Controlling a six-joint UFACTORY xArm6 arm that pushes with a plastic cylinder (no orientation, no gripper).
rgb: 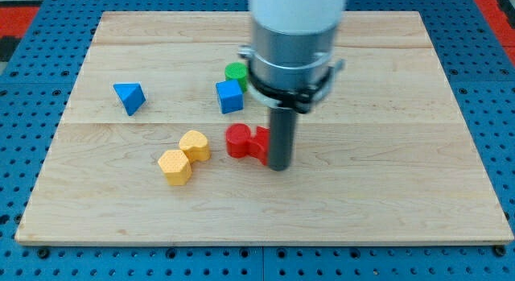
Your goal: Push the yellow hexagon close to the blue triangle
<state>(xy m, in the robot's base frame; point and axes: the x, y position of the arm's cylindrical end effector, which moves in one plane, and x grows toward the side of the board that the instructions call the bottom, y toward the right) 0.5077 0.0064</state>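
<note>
A yellow hexagon (pixel 175 166) lies on the wooden board (pixel 386 192), left of the middle, touching a second yellow block (pixel 195 145) just above and to its right. The blue triangle (pixel 129 97) lies well apart, toward the view's upper left. My tip (pixel 280 166) stands to the right of the yellow blocks, right beside the red blocks on their right side.
Two red blocks (pixel 239 141) (pixel 260 143) sit together between the yellow blocks and my tip. A blue cube (pixel 229 97) and a green block (pixel 236 72) stand above them, near the arm's grey body (pixel 291 64). Blue pegboard surrounds the board.
</note>
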